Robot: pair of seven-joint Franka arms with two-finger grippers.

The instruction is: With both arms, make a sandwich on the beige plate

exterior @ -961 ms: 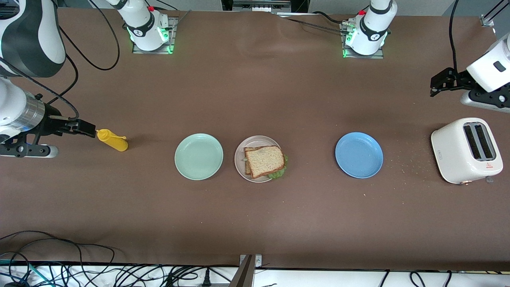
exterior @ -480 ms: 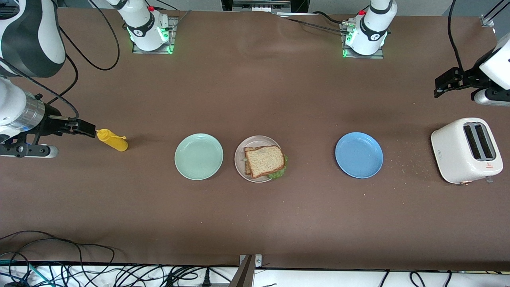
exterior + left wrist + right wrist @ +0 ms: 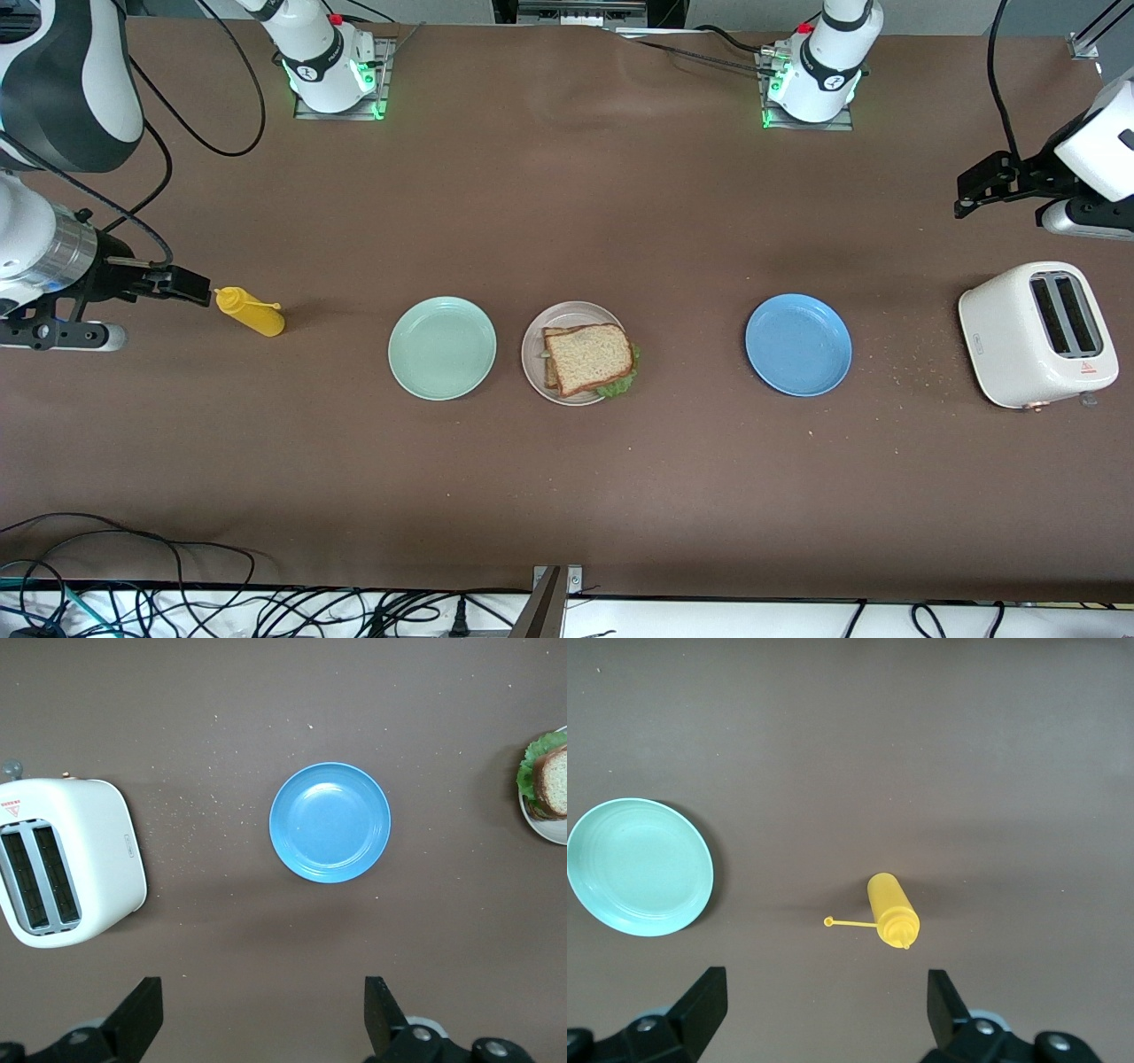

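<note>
The sandwich [image 3: 589, 357] lies on the beige plate [image 3: 532, 341] in the middle of the table: a brown speckled slice on top, a second slice under it, green lettuce [image 3: 620, 383] sticking out at the edge. Its edge also shows in the left wrist view [image 3: 551, 780]. My left gripper [image 3: 974, 183] is open and empty, up over the table at the left arm's end, by the toaster; it shows in the left wrist view [image 3: 263, 1014]. My right gripper [image 3: 190, 285] is open and empty, beside the yellow bottle, at the right arm's end; it shows in the right wrist view [image 3: 824, 1005].
A mint-green plate [image 3: 442, 347] and a blue plate [image 3: 798, 345] lie on either side of the beige plate. A white toaster [image 3: 1036, 334] stands at the left arm's end with crumbs beside it. A yellow squeeze bottle [image 3: 252, 312] stands at the right arm's end. Cables run along the front edge.
My left arm's wrist has shifted slightly over the toaster's end of the table. The right arm, the sandwich and the plates have not moved.
</note>
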